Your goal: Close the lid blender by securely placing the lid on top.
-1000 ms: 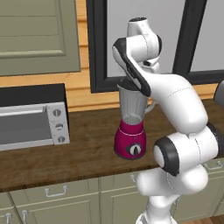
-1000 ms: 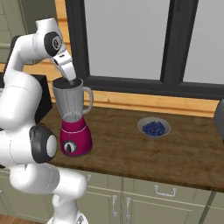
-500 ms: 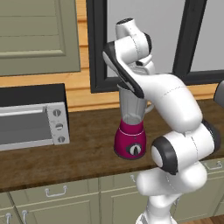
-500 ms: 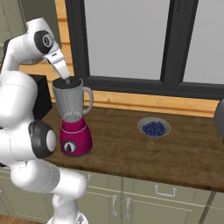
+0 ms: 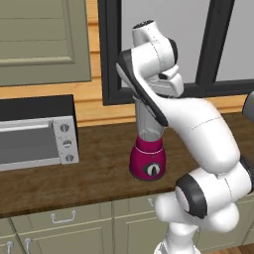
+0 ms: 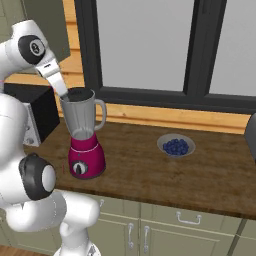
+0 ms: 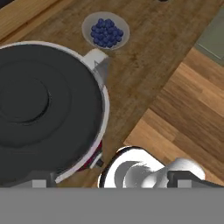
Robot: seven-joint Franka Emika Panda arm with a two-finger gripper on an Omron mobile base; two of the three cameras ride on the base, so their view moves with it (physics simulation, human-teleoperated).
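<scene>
Right base view shows a long brown wooden counter (image 6: 210, 175) running under a dark-framed window (image 6: 200, 50), with pale green cabinets (image 6: 165, 227) below it. The white arm rises at the left and bends over so its hand sits just above the left rim of the blender (image 6: 84, 132), which stands on the counter toward the left end. The blender has a rounded magenta base with a black dial, and a tall clear grey jar whose handle faces right. A silver toaster oven (image 5: 34, 134) sits well apart on the counter to the blender's left in the left base view. A small bowl of blueberries (image 6: 175, 146) rests on the counter, well to the blender's right.

Hand view looks straight down on the jar: a dark round lid (image 7: 39, 109) with concentric rings covers its mouth inside the pale rim, so the lid appears already resting on top. The tool (image 7: 111, 181) is barely visible at the bottom edge, wide open, and I cannot tell whether it touches anything.

The step in hand seems to be backing the open hand away from the seated lid. The next move likely calls for drawing the open hand clear of the closed blender, keeping the jar upright.
</scene>
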